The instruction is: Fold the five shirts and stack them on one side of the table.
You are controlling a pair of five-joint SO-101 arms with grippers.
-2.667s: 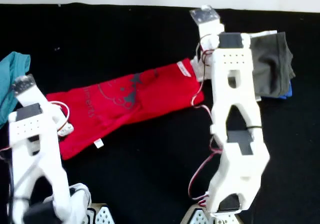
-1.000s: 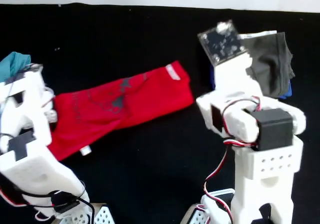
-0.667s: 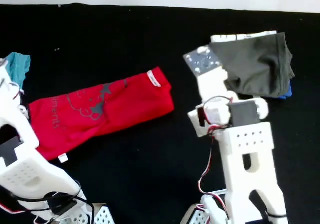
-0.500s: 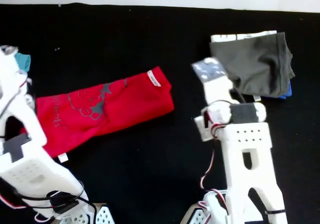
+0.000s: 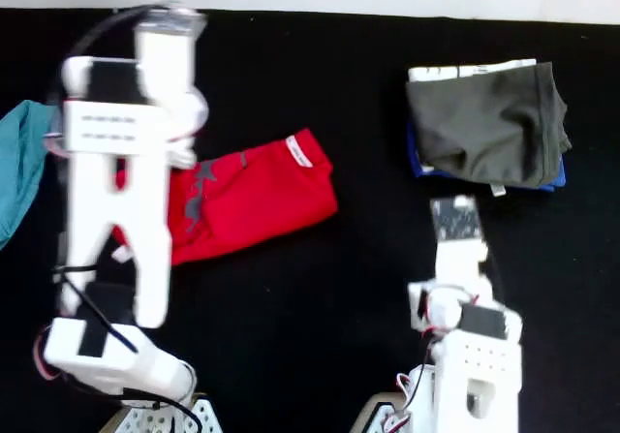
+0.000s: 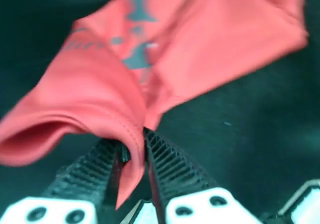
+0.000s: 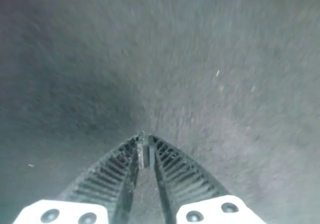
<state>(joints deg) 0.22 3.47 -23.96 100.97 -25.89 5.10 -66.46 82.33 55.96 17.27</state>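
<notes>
— Left gripper (image 6: 133,140)?
— Clamped on the red shirt's (image 6: 215,43) hem, that end now lifted off the table (image 5: 320,75) and carried inward.
— Right gripper (image 7: 143,140)?
— Pinched together, empty, pulled back from the grey folded stack (image 5: 489,128).

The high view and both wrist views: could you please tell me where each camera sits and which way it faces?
High view: fixed above the table, looking down; shows the left arm, right arm, red shirt, teal shirt and folded dark pile.
Left wrist view: on the left arm's wrist, looking along the left claw, which pinches the red shirt's hem.
Right wrist view: on the right arm's wrist, looking past the shut right claw at bare table.
Shared: high and left wrist views both show the red shirt.
</notes>
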